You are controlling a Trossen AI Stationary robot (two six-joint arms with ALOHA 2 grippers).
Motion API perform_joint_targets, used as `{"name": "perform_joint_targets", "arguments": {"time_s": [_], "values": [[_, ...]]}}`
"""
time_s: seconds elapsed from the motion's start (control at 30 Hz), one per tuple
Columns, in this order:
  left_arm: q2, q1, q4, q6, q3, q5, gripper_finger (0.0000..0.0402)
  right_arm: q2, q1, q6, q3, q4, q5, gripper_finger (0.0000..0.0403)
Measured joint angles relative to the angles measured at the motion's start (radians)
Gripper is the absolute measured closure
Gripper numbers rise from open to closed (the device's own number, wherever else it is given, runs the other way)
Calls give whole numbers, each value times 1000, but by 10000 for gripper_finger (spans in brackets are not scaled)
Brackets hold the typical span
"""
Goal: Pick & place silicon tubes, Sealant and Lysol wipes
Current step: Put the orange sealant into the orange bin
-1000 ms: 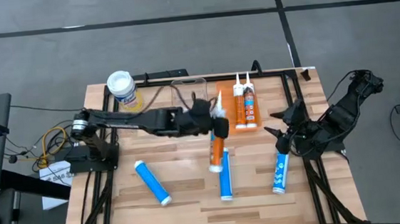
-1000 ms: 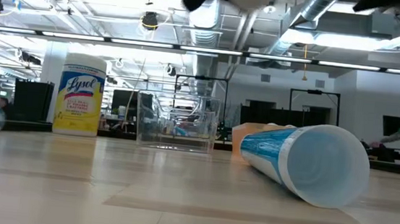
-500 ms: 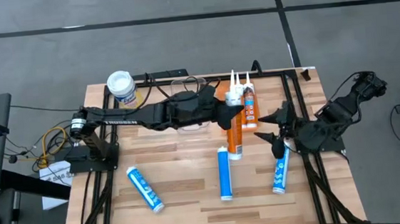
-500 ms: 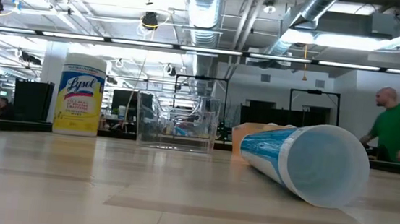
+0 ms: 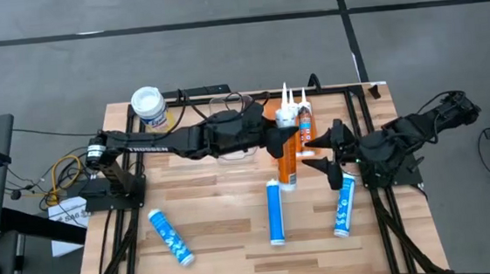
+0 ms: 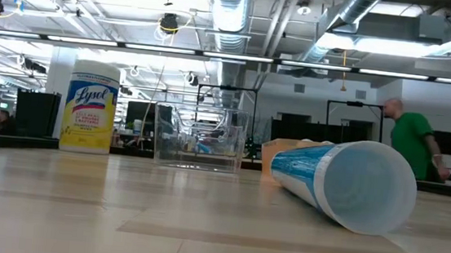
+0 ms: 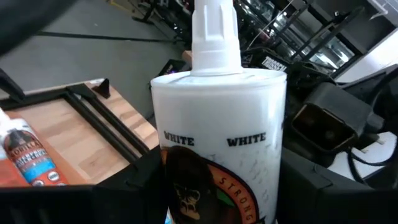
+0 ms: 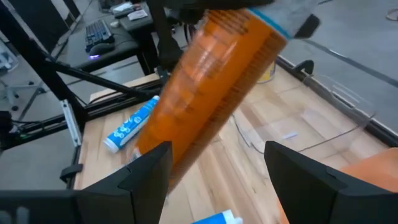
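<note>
Nearest along the worktop [image 5: 236, 251] lie three blue tubes on their sides: one at the near left [image 5: 169, 237], angled with its long axis running near-right to far-left; one in the middle [image 5: 275, 212], its long axis running near to far with the nozzle at the far end; and one at the right [image 5: 344, 206], close to the same direction.

Just beyond that right tube is my right pincer [image 5: 323, 151], the arm folded in from the right edge and reaching leftward, fingers apart and holding nothing.

My left arm stretches from its base at the left across the middle of the worktop. My left pincer [image 5: 282, 138] is clamped on an orange sealant tube [image 5: 287, 162], gripping near its white nozzle end. The tube's long axis runs near to far, nozzle toward the far side, and it is lifted off the wood.

Right beside it, farther back, two more orange tubes [image 5: 304, 131] lie side by side, nozzles pointing far.

At the far left corner the Lysol wipes [image 5: 151, 108] stand upright, white lid up, with a clear container [image 6: 200, 139] to their right.
</note>
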Motion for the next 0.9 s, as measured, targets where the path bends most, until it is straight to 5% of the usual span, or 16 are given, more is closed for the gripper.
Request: {"name": "perform_joint_targets", "arguments": {"time_s": [0.9], "values": [[0,32,125,77,0,57,203,-14,-216,-53,1,192,-308,154]]}}
